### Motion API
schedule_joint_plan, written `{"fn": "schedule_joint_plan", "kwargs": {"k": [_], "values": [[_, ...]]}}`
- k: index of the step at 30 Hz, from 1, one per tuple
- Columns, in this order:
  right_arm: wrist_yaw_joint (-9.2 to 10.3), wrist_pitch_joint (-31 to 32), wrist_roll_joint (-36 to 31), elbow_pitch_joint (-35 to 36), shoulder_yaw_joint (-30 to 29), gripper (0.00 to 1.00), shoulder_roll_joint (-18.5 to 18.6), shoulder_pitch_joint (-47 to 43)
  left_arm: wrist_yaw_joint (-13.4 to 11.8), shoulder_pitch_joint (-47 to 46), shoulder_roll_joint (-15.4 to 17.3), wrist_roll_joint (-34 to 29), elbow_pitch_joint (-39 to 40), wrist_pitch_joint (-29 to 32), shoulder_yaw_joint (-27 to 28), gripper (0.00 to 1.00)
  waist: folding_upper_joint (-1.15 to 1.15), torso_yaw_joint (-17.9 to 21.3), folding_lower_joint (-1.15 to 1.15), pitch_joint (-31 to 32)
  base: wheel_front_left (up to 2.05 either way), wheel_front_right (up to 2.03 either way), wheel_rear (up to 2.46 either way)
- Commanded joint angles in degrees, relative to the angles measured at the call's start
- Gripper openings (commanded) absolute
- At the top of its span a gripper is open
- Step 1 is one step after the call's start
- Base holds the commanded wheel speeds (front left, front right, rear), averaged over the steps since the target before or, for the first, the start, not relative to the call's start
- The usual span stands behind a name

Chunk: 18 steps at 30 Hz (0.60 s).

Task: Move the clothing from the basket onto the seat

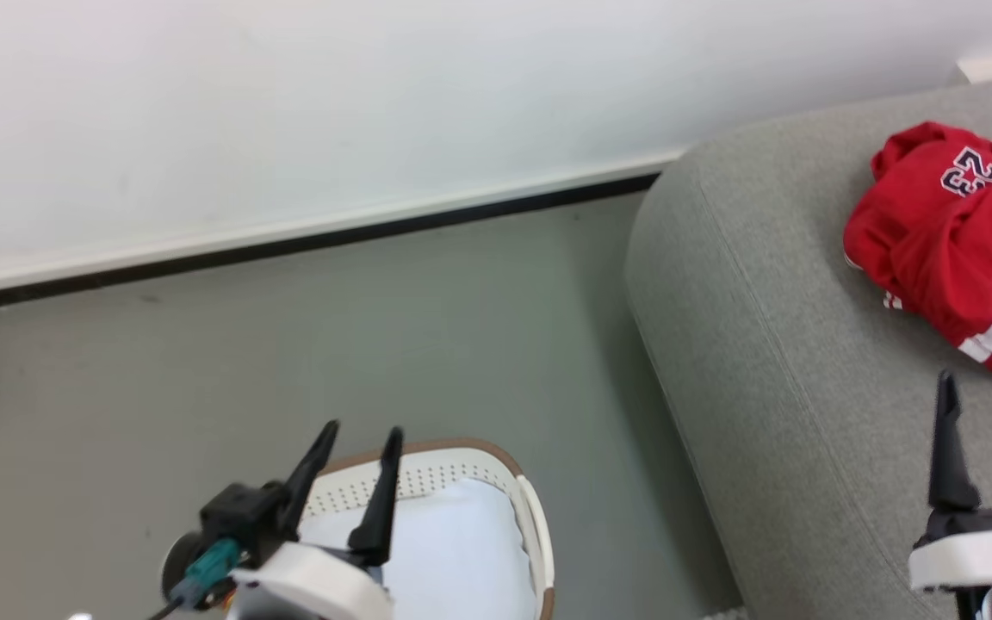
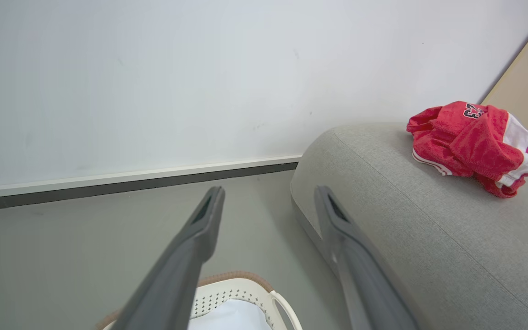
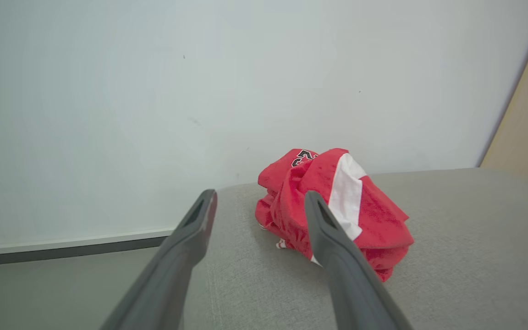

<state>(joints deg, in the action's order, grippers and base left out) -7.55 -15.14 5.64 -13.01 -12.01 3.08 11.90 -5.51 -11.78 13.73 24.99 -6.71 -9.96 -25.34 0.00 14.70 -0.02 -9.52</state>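
1. Right gripper (image 1: 985,385): its two long dark fingers are spread to full width with nothing between them. The tips hover over the grey sofa (image 1: 771,362), just short of the red sports clothing (image 1: 935,232).
2. Left gripper (image 1: 363,428): also wide apart and empty, poised above the rim of the laundry basket (image 1: 427,478).
3. Location: the clothing lies in a crumpled mound on the sofa cushion near its rounded end, well apart from the basket on the floor. The visible part of the basket holds a pale bluish-white cloth pad (image 1: 453,551); the picture edge cuts off the rest.
4. Handling (judgement): light, limp fabric that will sag and drape when lifted. It is not fragile. It likely drags rather than slides on the upholstery. A shallow pinch may lift one layer and leave the rest behind.
5. Hold (judgement): take a raised fold at the crown of the mound, beside the white band, deep enough to trap several layers. Avoid the loose hem.
6. Appearance: bright red with a broad white band and thin white stripes at one edge. A dark "23" outlined in white faces up. I cannot tell whether this is one garment or two.
7. Status (judgement): the transfer looks complete.
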Motion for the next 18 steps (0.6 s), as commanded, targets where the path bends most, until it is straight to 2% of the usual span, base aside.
{"fn": "schedule_joint_plan", "kwargs": {"k": [1, 4, 9, 18], "values": [[0.14, 0.0, -0.37, 1.21, 1.45, 1.0, -0.07, -2.51, -0.82, 2.01, 0.38, 0.39, -1.13, -1.77, 1.15, 1.0, 0.0, -1.9, 0.02, 2.79, 0.0, 0.0, 0.0], [0.13, 0.0, 1.54, 1.85, 4.45, 1.0, -0.13, -5.29, -2.09, 4.49, 0.22, 0.96, -2.67, -3.93, 3.21, 1.0, 0.0, -2.95, 0.02, 4.51, 0.0, 0.0, 0.0], [0.13, 0.0, 2.48, 1.17, 9.86, 1.0, -0.1, -9.03, -2.4, 8.63, 0.44, 0.16, -4.87, -5.24, 6.78, 1.0, 0.0, -4.12, 0.02, 6.85, 0.0, 0.0, 0.0], [0.13, 0.0, 2.79, -0.91, 14.06, 1.0, -0.1, -12.38, 0.48, 15.29, -2.39, -3.99, -3.17, -5.18, 15.14, 1.0, 0.0, -5.54, 0.02, 9.81, 0.0, 0.0, 0.0]]}}
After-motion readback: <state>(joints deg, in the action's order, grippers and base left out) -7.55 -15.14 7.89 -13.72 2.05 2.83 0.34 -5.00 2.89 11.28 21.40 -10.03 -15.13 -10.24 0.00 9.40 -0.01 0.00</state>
